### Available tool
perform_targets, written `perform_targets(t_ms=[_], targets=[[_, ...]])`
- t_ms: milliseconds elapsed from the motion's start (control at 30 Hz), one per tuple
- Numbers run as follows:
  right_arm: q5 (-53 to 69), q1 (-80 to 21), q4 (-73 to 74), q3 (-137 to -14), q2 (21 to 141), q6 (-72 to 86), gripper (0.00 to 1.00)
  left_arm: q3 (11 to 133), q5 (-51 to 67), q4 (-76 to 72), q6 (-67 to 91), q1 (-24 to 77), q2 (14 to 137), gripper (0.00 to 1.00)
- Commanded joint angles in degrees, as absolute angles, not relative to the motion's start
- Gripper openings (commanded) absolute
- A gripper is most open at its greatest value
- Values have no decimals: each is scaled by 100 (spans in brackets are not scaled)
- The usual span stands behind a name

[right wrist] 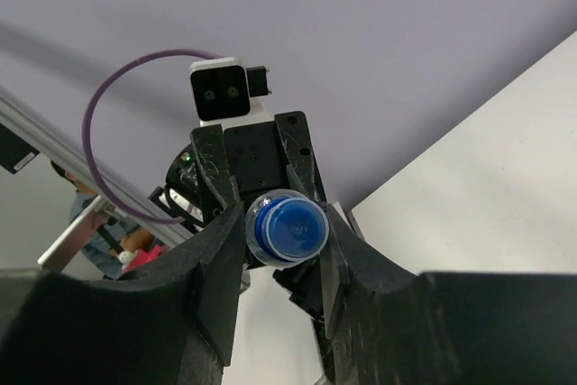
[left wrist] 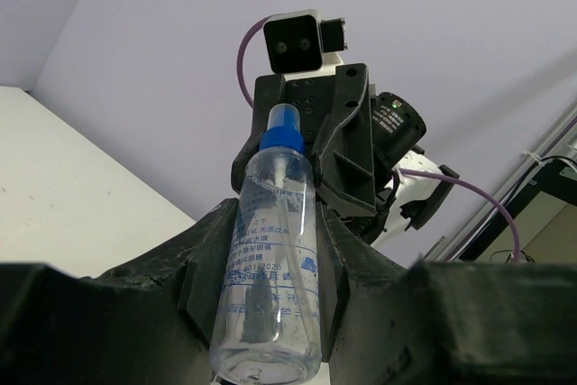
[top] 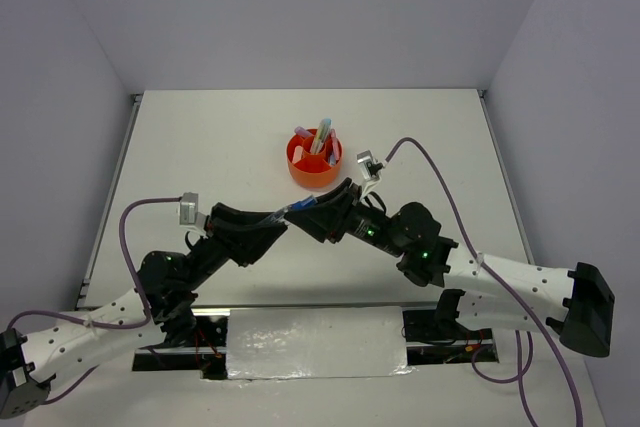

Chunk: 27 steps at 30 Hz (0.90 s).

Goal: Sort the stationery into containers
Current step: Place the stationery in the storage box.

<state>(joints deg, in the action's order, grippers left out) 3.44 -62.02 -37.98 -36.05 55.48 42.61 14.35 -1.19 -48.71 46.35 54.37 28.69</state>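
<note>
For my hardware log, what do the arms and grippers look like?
Left arm and right arm: white perforated lower links, black upper links. Left gripper and right gripper: black, two-fingered. Purple cables reach grey wrist cameras. Right arm shows green lights.

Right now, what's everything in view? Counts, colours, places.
organizer: 1, orange, round, on the table beyond the grippers
stationery: several, exact count unclear, pink, blue and white, standing in the organizer
bottle: 1, clear with a blue cap, printed label, held in the air between the two grippers
table: 1, white
sheet: 1, white, glossy, at the near edge between the arm bases
cables: 2, purple, one looping off each wrist
left gripper: 1, black, closed on the bottle's body
right gripper: 1, black, closed around the bottle's cap end
</note>
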Motion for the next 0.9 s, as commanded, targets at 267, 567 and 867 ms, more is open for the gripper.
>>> perform_targets(t_ms=[267,567,867], targets=[[71,-6205,-3711,-3805,5326,3667,0,1494,-202,-5011,4500,5423,2865,58],[-1352,-5670,-1402,-4341,4817,2954,0,3108,-2555,279,5000,5414,2768,99],[-2838,-5045,492,-6009,6406,1864,0,5387,-4615,5272,5583,5353,4603,99]])
